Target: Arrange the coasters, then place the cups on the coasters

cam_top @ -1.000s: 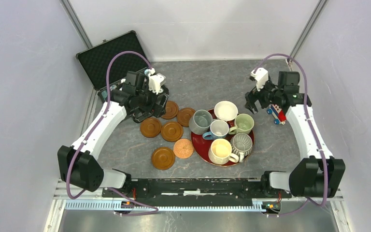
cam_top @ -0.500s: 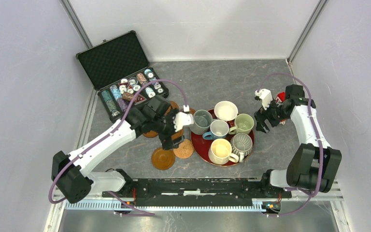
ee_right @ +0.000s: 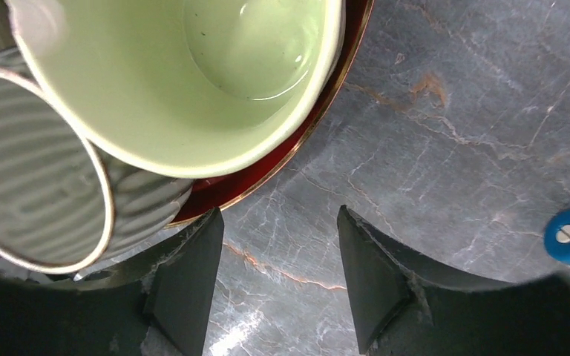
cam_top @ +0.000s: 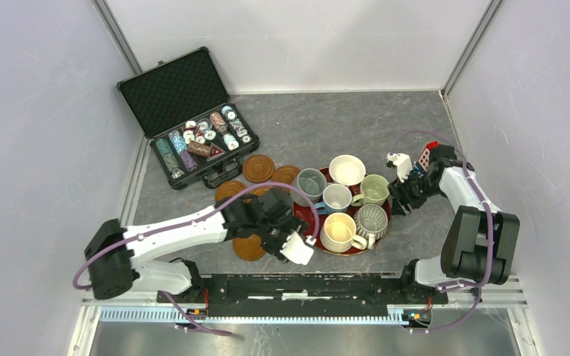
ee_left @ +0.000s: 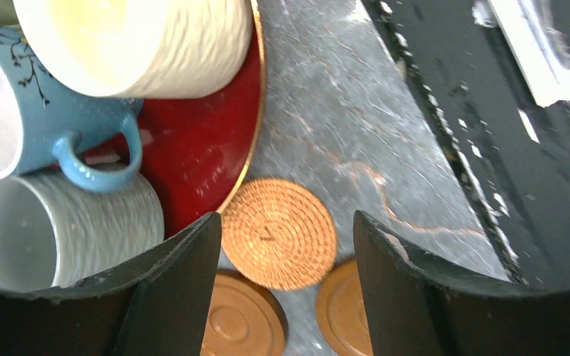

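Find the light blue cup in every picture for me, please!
Top external: the light blue cup sits in the middle of the red tray.
Left wrist: at the left edge, on the tray.
Right wrist: not in it.
Shared landmark: the red tray.

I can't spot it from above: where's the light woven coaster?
Left wrist view: the woven coaster lies on the table beside the red tray, directly below the left gripper.
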`<state>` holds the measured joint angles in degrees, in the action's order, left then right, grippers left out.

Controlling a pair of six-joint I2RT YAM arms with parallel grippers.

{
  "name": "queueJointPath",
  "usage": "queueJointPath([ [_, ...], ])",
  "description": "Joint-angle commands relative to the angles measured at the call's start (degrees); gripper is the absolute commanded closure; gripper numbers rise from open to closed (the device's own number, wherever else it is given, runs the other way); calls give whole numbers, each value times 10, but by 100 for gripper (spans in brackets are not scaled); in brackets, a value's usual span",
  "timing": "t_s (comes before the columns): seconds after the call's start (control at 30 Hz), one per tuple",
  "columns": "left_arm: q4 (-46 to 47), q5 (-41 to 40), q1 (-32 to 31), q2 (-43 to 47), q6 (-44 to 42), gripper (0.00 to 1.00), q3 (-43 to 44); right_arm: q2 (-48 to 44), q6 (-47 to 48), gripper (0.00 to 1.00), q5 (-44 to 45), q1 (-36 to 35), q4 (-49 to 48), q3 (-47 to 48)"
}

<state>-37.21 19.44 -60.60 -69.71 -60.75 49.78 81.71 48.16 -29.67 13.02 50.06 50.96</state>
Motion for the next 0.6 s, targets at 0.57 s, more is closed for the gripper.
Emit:
queueJointPath([
  [0.57, 211, -59, -38, -185, -84, 48, 7, 30, -93, 53, -33, -8, -127, -52],
])
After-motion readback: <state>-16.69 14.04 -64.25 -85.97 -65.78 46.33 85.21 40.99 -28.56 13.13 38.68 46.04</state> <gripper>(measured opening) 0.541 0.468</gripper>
